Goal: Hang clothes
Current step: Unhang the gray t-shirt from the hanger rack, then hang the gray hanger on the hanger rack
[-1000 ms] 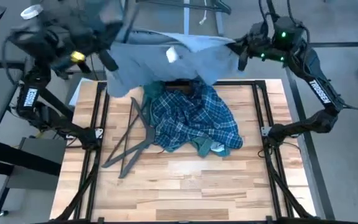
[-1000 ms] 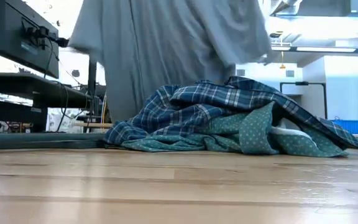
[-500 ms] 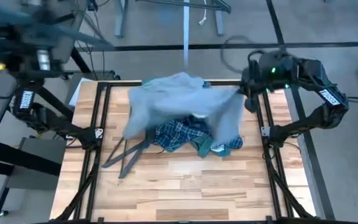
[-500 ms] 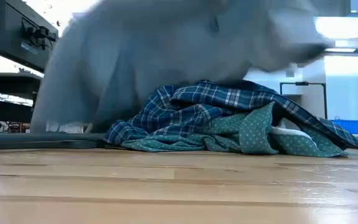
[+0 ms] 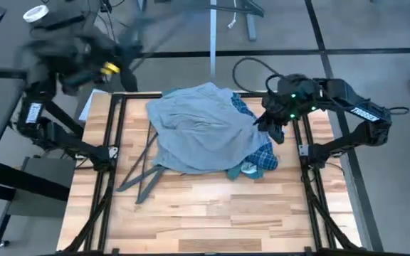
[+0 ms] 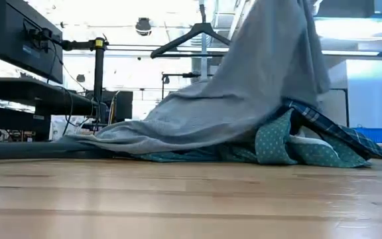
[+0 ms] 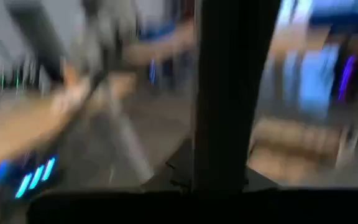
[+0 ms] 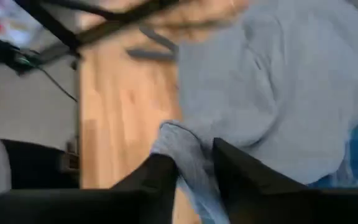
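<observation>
None hung: grey tee (image 5: 198,128) draped over heap, pinched by right gripper (image 5: 270,125) (left gripper (image 5: 84,60) blurred, state indeterminable).

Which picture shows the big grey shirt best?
The high view: the whole grey shirt lies spread over the other clothes. The low view sees only its side, draped upward. The right wrist view shows the right gripper pinching an edge. The left wrist view misses it.

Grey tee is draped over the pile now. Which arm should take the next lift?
Probably the right. The right hand is shut on the grey tee at the pile's right edge. The left hand is off the table's far left corner, blurred, away from the clothes.
</observation>
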You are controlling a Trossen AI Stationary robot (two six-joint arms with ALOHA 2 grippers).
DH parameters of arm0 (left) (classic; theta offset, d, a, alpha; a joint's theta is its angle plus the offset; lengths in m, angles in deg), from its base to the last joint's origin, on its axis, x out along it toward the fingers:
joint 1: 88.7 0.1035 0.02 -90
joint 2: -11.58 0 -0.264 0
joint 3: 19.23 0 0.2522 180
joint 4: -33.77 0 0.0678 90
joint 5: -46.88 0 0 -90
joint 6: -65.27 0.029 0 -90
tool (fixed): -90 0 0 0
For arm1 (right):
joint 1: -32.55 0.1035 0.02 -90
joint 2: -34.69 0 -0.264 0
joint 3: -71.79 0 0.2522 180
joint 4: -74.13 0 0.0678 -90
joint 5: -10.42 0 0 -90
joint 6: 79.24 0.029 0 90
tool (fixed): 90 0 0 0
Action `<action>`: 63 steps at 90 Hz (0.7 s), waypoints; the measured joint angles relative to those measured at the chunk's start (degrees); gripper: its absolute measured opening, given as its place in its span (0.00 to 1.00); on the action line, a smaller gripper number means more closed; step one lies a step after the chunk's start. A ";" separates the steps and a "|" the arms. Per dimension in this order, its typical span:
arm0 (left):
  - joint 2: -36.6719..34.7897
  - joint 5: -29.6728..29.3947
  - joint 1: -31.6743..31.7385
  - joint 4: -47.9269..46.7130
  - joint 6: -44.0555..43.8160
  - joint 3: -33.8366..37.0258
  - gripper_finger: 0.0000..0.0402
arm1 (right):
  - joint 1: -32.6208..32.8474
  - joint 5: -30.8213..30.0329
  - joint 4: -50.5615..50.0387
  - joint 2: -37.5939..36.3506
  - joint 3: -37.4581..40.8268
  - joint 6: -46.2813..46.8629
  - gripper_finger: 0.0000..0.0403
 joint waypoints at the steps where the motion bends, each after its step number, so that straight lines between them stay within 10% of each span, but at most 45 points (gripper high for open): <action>1: 0.08 0.00 -0.01 -0.76 -0.21 -0.06 0.00 | -0.01 0.00 0.06 0.00 -0.37 -0.38 0.31; 27: 5.53 12.55 -1.05 -13.81 0.95 0.01 0.00 | 0.22 -0.13 15.10 -0.35 -11.09 -20.86 0.58; 63: 6.29 23.46 -1.27 -11.43 2.85 -0.13 0.00 | -4.41 -6.32 16.19 3.32 -13.16 -30.19 0.59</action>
